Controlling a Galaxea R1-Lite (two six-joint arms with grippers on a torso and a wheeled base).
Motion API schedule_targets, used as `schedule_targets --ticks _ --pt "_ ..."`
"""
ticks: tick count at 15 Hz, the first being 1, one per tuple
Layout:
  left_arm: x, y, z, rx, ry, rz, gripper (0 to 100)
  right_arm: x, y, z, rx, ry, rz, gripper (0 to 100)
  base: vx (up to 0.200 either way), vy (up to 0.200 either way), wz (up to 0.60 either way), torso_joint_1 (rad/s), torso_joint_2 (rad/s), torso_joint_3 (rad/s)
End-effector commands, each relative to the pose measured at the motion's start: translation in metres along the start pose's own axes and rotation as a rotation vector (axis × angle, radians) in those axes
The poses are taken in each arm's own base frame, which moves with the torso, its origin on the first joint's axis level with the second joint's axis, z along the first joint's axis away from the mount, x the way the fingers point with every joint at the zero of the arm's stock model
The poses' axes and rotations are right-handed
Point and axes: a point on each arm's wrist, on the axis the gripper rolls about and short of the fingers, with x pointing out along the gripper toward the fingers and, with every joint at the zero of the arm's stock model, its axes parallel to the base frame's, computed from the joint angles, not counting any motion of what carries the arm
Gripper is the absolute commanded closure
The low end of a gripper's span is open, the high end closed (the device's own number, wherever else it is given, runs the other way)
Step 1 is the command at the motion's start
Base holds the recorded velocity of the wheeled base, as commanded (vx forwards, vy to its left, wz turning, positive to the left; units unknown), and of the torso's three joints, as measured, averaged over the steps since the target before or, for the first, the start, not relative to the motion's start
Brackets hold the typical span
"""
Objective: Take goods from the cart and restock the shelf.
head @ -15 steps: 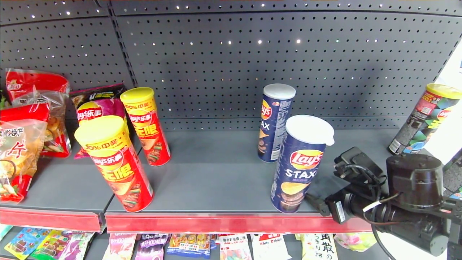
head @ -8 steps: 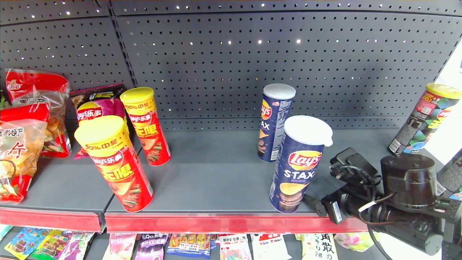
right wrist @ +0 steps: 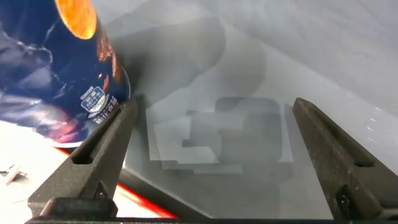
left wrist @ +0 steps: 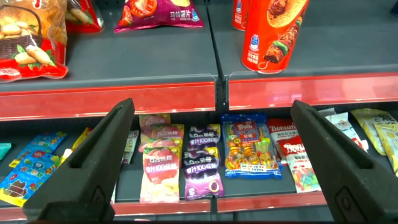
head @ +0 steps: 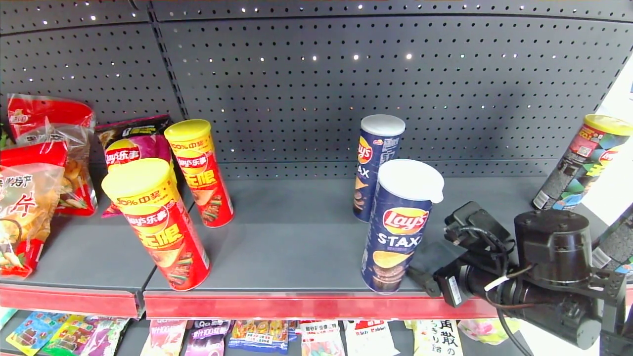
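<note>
Two blue chip cans with white lids stand on the grey shelf (head: 296,237). The front can (head: 398,225) is near the red edge strip and stands upright; the second can (head: 377,165) stands behind it. My right gripper (head: 426,269) is low at the front can's right side, open, with one finger against the can's base. In the right wrist view that can (right wrist: 56,68) lies just outside one finger (right wrist: 93,168), and bare shelf shows between the fingers of the right gripper (right wrist: 216,104). My left gripper (left wrist: 212,104) is open below shelf level, facing the lower shelf.
Two red cans with yellow lids (head: 163,227) (head: 200,173) stand at the left, with snack bags (head: 29,198) beyond them. A multi-coloured can (head: 578,163) stands at the far right. Candy bags (left wrist: 205,168) fill the lower shelf. The shelf between the red and blue cans is bare.
The front blue can has slid to the left along the shelf edge and stayed upright. My right gripper has moved left with it.
</note>
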Motion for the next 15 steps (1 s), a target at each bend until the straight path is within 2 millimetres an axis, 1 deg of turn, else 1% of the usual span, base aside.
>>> schedule_targets --ticks 1,6,11,15 --pt "0.0 0.0 0.0 0.0 0.0 0.002 0 0.0006 0.0015 0.0012 -0.003 -0.003 0.005 0 0.0 0.0 0.0 0.0 0.0 0.0" --pt "0.0 0.0 0.0 0.0 0.0 0.001 0 0.0009 0.002 0.0011 -0.003 -0.004 0.006 0 0.0 0.0 0.0 0.0 0.0 0.0" --pt "0.0 0.0 0.0004 0.0 0.0 0.001 0 0.0055 0.0026 0.0053 -0.003 -0.011 0.006 0 0.0 0.0 0.0 0.0 0.0 0.0" --pt "-0.0001 0.0 0.0004 0.0 -0.002 0.001 0 0.0055 0.006 0.0053 -0.008 -0.011 0.019 0 0.0 0.0 0.0 0.0 0.0 0.0"
